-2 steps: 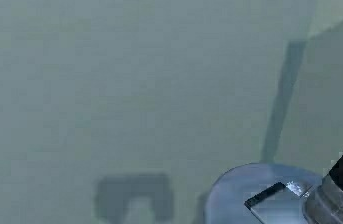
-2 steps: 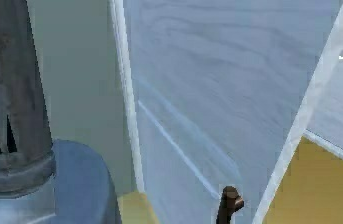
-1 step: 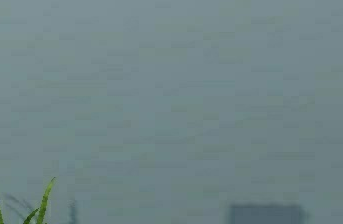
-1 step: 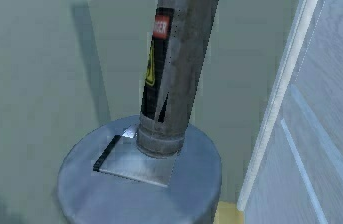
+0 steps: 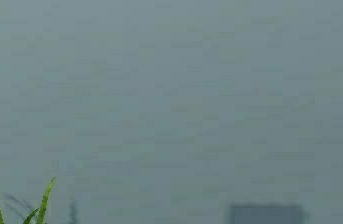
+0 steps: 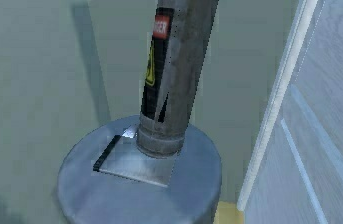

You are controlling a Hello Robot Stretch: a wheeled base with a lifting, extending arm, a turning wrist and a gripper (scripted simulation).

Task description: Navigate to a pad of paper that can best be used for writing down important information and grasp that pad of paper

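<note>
A bare grey-green wall (image 5: 179, 90) stands close ahead in the forward view. In the arm side view a thick grey cylinder (image 6: 174, 70) with a black label bearing red and yellow marks rises from a round grey metal base (image 6: 79, 185). A small flat plate with a dark strip (image 6: 119, 158) lies on that base at the cylinder's foot.
Green plant leaves (image 5: 41, 205) poke up at the forward view's bottom left. A dark rectangular top (image 5: 266, 214) sits at its bottom right. A white panelled door (image 6: 324, 130) with a pale frame (image 6: 284, 100) runs down the arm side view's right, above a strip of yellowish floor (image 6: 229, 210).
</note>
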